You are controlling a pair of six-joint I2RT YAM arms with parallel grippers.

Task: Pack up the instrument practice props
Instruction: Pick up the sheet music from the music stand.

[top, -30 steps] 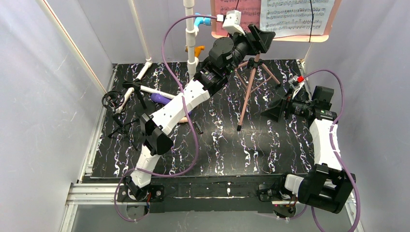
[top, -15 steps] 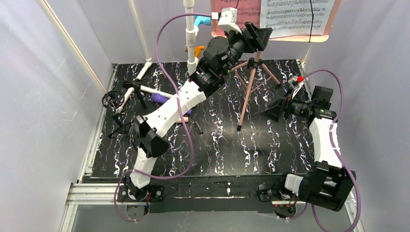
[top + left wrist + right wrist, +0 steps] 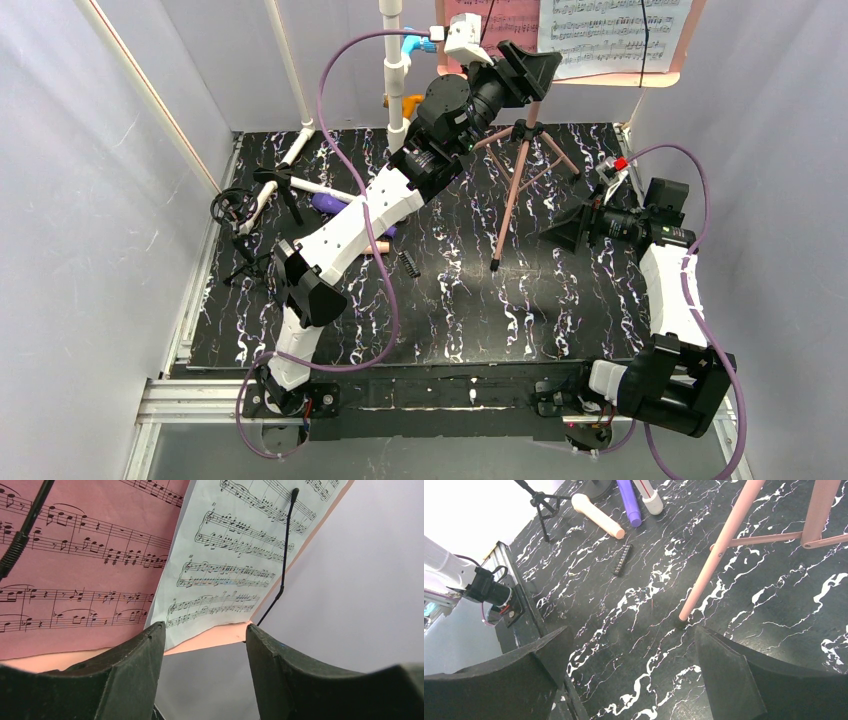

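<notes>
Top external view sets my two bases at the near edge of the black marbled table (image 3: 450, 310). Closest in, my right pincer (image 3: 631, 630) hangs over the table's right side, pointing left, with its jaws spread wide and nothing between them. Just past its tips, in the right wrist view, one foot of the pink music stand (image 3: 719, 550) rests on the tabletop.

Further left lies a small black comb-like clip (image 3: 622, 560), flat and on its own. Beyond the clip the beige-pink tube (image 3: 598, 516) and the purple tube (image 3: 629, 500) lie near each other. The purple one is just beside a low pipe of the white pipe frame (image 3: 397, 70), whose upright rises at the back of the table.

My left arm reaches up and across toward the far wall, where my left pincer (image 3: 204, 630) sits raised just under the stand's desk (image 3: 220, 636). Its jaws stand apart. Through the gap, in the left wrist view, I see the desk's lower lip and the bottom corner of the white page (image 3: 235, 555), but I cannot tell whether either finger touches them. The pink page (image 3: 85, 565) sits right beside the white one, to its left on the same desk. A thin black wire arm (image 3: 285, 555) crosses the white page near its right edge.
</notes>
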